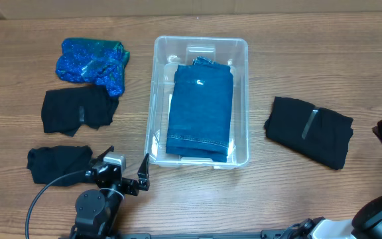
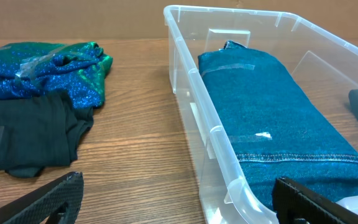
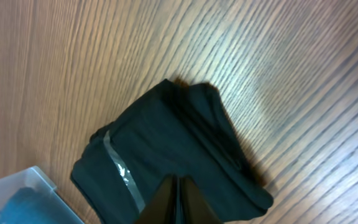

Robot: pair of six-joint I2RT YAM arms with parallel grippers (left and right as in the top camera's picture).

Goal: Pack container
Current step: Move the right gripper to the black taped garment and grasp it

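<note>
Black left gripper [image 1: 126,167]: jaws spread wide, holding nothing, at the near left corner of the container [image 1: 152,99]. Right gripper [image 3: 176,198]: fingers pressed together, empty, near a folded black garment [image 3: 166,137]. Container: clear plastic, mid-table, folded blue jeans [image 1: 201,109] inside. To its left: sparkly blue-green cloth [image 1: 91,61], black top [image 1: 78,109], black bundle [image 1: 57,162].

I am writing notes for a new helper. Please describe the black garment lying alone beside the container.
Find the clear container holding jeans in the middle of the table. The black garment lies on the robot's right of it. Unlike the two black ones on the other side, it has no neighbours.
</note>
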